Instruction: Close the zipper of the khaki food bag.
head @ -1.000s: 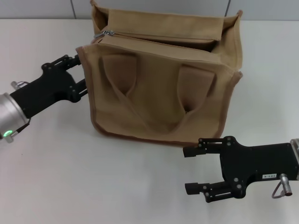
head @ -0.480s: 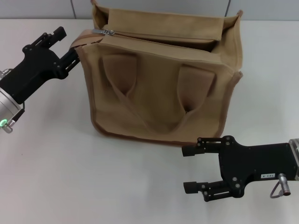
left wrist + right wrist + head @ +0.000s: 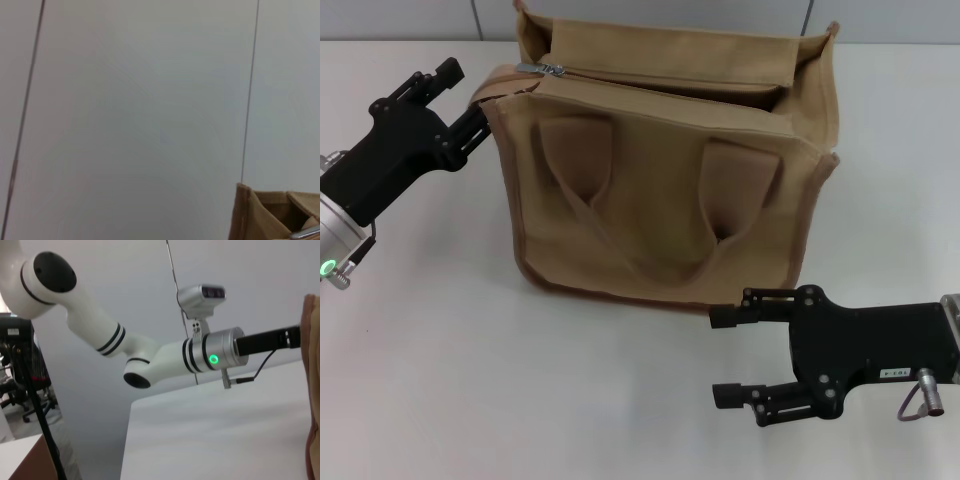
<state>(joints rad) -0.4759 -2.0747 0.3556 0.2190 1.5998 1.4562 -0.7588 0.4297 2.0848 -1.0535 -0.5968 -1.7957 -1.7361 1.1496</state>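
Looking down from the head view, we see the khaki food bag (image 3: 665,170) standing upright on the white table (image 3: 470,380), filling the upper middle of the frame, its one flat handle lying against the near face. Along the top flap runs the zipper (image 3: 660,78), and its small silver pull tab (image 3: 544,70) sits at the upper left end of the bag, so the mouth is not yet zipped; toward the upper right the flap stands away from the bag's wall and a dark gap shows beneath it. Our left gripper (image 3: 470,100) is in the upper left of the frame, raised to the bag's left top corner, with one finger against the brown-trimmed edge there and the other standing apart above it; we cannot tell whether it holds the fabric or only touches it. Our right gripper (image 3: 722,357) lies low at the lower right, just in front of the bag's bottom edge, its two fingers spread wide with nothing between them. From the left wrist view we catch only a corner of the bag (image 3: 255,215) at the lower right against a pale wall.
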